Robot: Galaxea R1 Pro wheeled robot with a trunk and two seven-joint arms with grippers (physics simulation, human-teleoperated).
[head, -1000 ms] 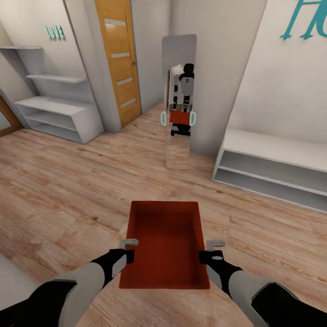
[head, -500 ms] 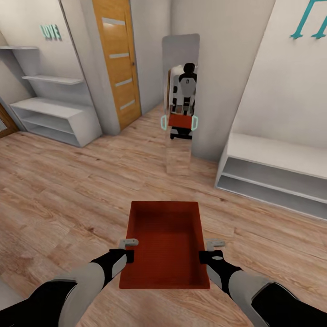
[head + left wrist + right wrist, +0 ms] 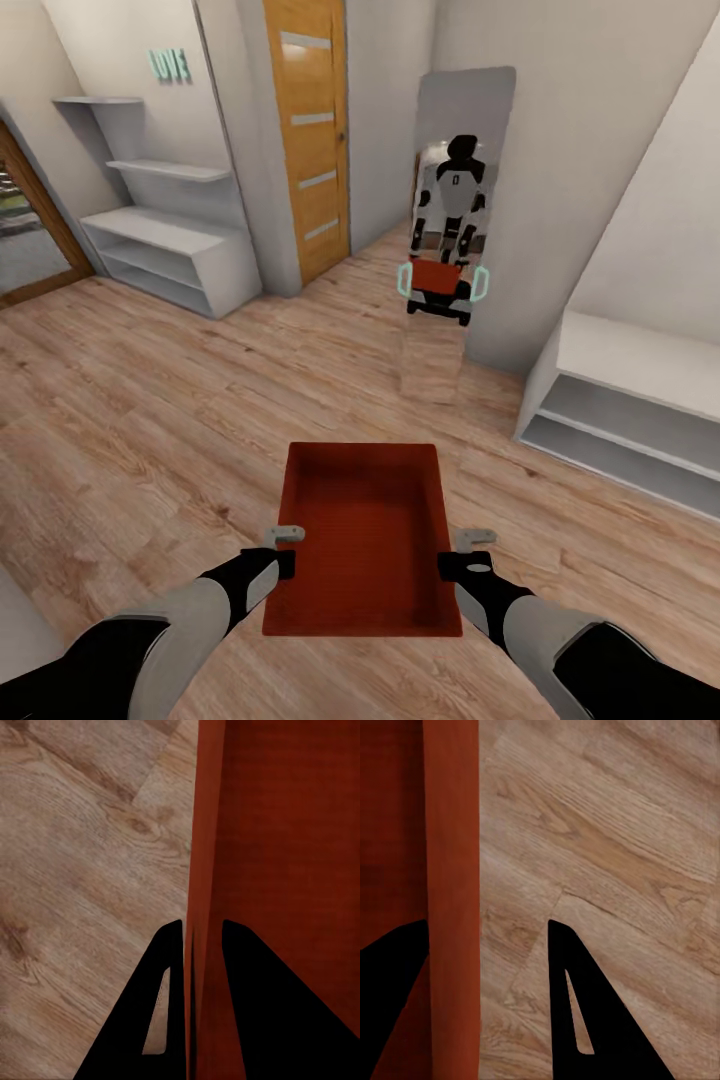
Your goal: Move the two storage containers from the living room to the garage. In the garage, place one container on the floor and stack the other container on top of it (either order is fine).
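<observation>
Storage container point(image 3: 363, 540) is carried out front over the wood-plank floor point(image 3: 150, 420), long side pointing ahead; left gripper point(image 3: 287, 549) pinches its left wall, fingers point(image 3: 247, 1020) tight either side; right gripper point(image 3: 462, 553) straddles the right wall, jaws looking wider; mirror point(image 3: 450, 230) and orange door point(image 3: 310, 130) ahead, white shelves point(image 3: 165, 230) nearby.

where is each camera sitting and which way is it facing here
Head view: on the head, looking forward and down at the storage container over wood floor, toward a mirror; both arms show.
Left wrist view: near the left gripper, along its fingers astride a container wall.
Right wrist view: near the right gripper, fingers wider apart around the opposite wall.
All share the container and floor.
</observation>
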